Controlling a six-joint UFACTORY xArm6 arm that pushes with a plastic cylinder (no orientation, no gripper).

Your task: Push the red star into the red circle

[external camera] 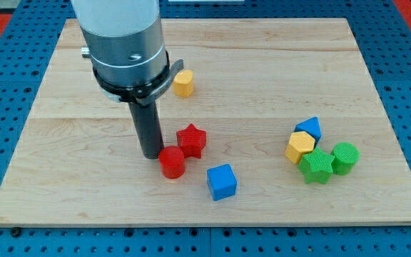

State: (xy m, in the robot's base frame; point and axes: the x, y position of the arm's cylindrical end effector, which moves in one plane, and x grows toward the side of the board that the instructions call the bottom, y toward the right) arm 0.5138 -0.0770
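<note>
Rod only, no claw on this arm, so nothing spread, pressed together or pinching. My tip [150, 155] planted on the wooden board [262, 71], left of centre, with the grey arm body rising above it to the view's top.

Red circle [172, 163] just right of and slightly below my tip, touching or nearly touching the rod's lower end; contact hard to judge. Red star [191, 140] right of my tip and a little above it, pressed against or just beside the upper right of the red circle; any gap between the two too fine to make out.

Blue cube [222, 181] further right and lower, near the red circle but apart from it. Yellow heart-shaped block [183, 83] above and slightly right of my tip, close to the arm's black collar, well apart from the red pair.

Far to the right, a tight cluster: blue triangular block [309, 128] on top, yellow hexagon [300, 147] just beneath it, green star [317, 166] lower, green cylinder [345, 158] at the right end, all touching or nearly so, near the board's right edge.

Bare wood to the left of my tip out to the left edge, below it down to the bottom edge, and across the whole upper right. Blue pegboard surface [6, 107] around the board on all sides.
</note>
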